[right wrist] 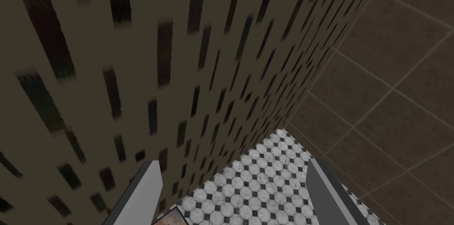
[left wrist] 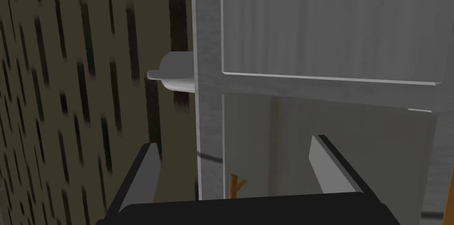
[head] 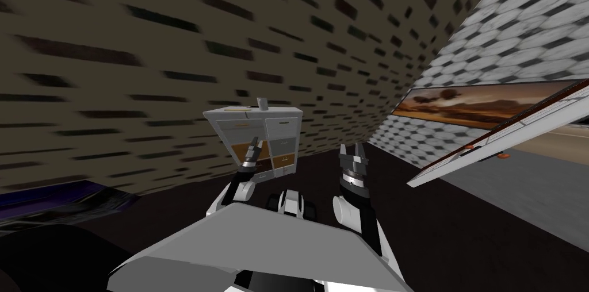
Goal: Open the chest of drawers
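— Where was the chest of drawers [head: 257, 133]?
— Straight ahead, against the olive wall [head: 115, 47] with dark bricks. It was white-fronted, with a small grey thing [head: 262, 102] on its top.
— And the left hand [head: 251, 152]?
— Up just before the chest's front, close to its white frame [left wrist: 208, 80]. Its fingers stood apart, holding nothing.
— The right hand [head: 354, 159]?
— Beside the left, well clear of the chest, with its fingers apart too and empty.
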